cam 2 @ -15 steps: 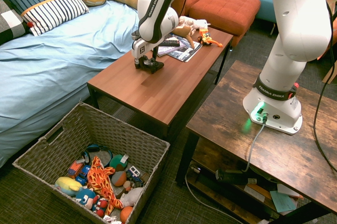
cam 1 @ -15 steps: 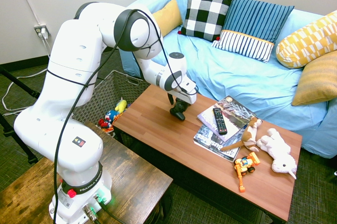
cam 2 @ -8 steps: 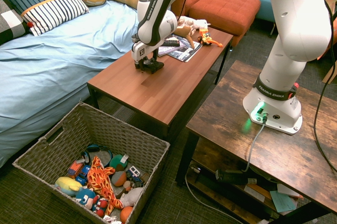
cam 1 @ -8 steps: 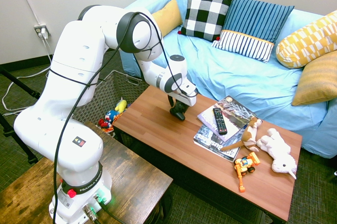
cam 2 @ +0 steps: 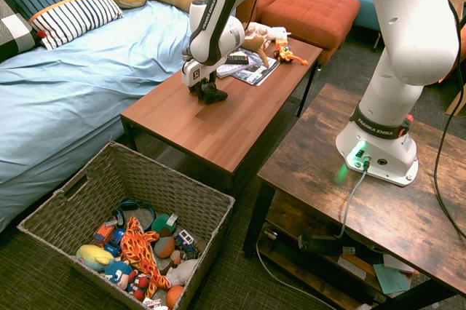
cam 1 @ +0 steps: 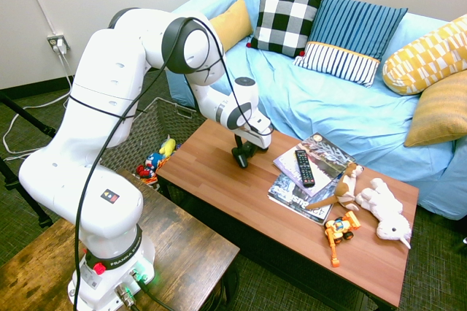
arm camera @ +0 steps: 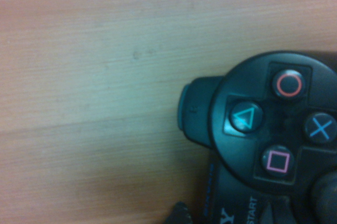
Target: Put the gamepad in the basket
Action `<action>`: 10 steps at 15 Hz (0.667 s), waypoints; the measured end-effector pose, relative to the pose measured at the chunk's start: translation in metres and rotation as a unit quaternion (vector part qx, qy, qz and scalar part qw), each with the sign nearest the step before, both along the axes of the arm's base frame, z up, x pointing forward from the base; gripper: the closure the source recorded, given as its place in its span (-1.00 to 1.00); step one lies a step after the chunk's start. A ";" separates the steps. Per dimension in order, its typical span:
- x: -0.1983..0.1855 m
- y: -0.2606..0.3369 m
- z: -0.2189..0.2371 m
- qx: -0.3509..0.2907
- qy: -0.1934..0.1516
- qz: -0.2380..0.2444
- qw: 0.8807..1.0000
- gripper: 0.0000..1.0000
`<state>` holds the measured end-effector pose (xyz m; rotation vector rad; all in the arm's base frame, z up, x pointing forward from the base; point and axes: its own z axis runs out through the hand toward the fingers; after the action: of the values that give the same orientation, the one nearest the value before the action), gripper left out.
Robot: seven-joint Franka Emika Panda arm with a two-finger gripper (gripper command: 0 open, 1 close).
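Gamepad lies on the bench on the sofa side of the basket, beneath our jaws, which are clamped on it. We should lift straight up, check that it doesn't twist, then clear the basket's rim before lowering and releasing.

"START" and button symbols on the gamepad; "FRANKA EMIKA" on the arm.
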<state>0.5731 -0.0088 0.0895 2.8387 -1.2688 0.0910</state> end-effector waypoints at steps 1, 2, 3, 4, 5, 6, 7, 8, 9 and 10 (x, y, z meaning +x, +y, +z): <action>0.001 0.000 0.002 0.000 -0.001 0.000 1.000 1.00; 0.003 0.002 0.008 0.000 -0.006 0.001 1.000 1.00; 0.006 0.004 0.018 0.001 -0.013 0.003 1.000 1.00; 0.009 0.008 0.029 0.001 -0.021 0.007 1.000 1.00; 0.011 0.016 0.042 0.001 -0.029 0.012 1.000 1.00; 0.012 0.026 0.056 0.003 -0.035 0.017 0.999 1.00; 0.011 0.040 0.069 0.004 -0.041 0.025 0.999 1.00; 0.009 0.058 0.082 0.005 -0.047 0.033 0.998 1.00; 0.006 0.079 0.094 0.006 -0.051 0.041 0.998 1.00; 0.003 0.103 0.105 0.006 -0.054 0.050 0.997 1.00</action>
<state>0.5757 0.0941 0.1942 2.9430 -1.1477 0.2443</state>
